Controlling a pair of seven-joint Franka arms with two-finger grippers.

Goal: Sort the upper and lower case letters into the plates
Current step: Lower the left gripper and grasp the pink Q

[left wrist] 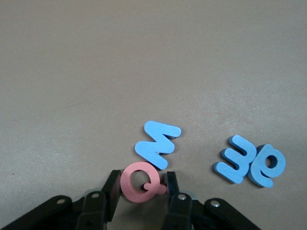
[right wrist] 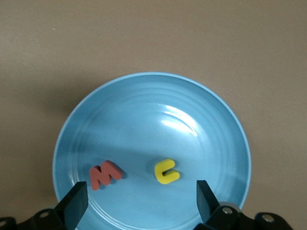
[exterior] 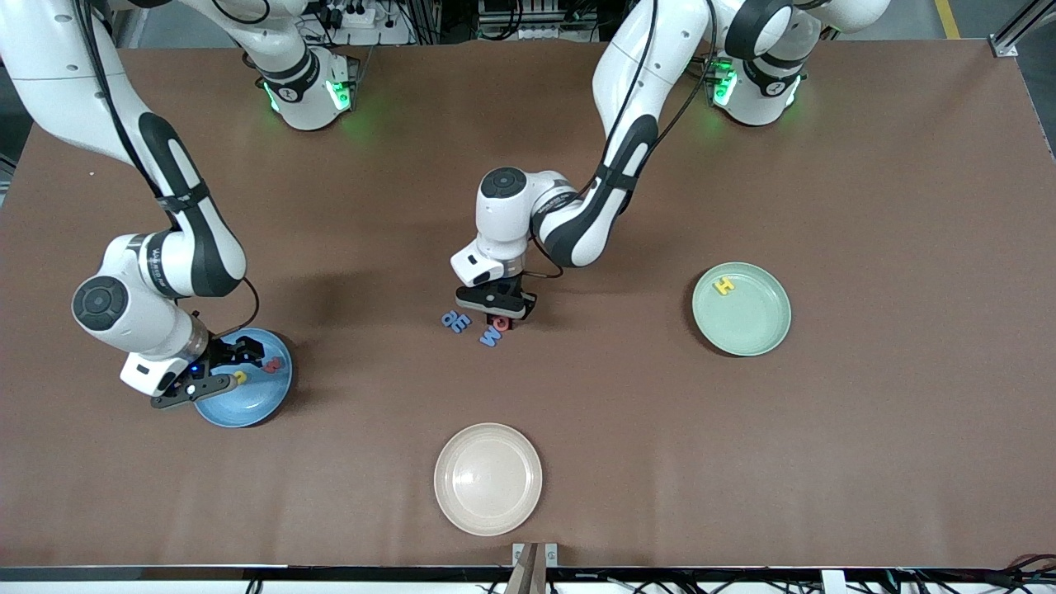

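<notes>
My left gripper (exterior: 499, 317) is down at the table's middle, its fingers (left wrist: 112, 188) on both sides of a pink letter Q (left wrist: 141, 184), closing on it. Beside the Q lie a blue M (left wrist: 157, 143) and two more blue letters, an E (left wrist: 235, 165) and an e (left wrist: 267, 165). My right gripper (exterior: 216, 369) hangs open over the blue plate (right wrist: 158, 120), which holds a red m (right wrist: 104, 174) and a yellow c (right wrist: 166, 171). The pale green plate (exterior: 752, 323), toward the left arm's end, holds a yellow H (exterior: 724, 286).
A cream-beige plate (exterior: 487, 478) with nothing in it sits nearer to the front camera than the letter cluster. Bare brown table (exterior: 866, 206) surrounds the plates.
</notes>
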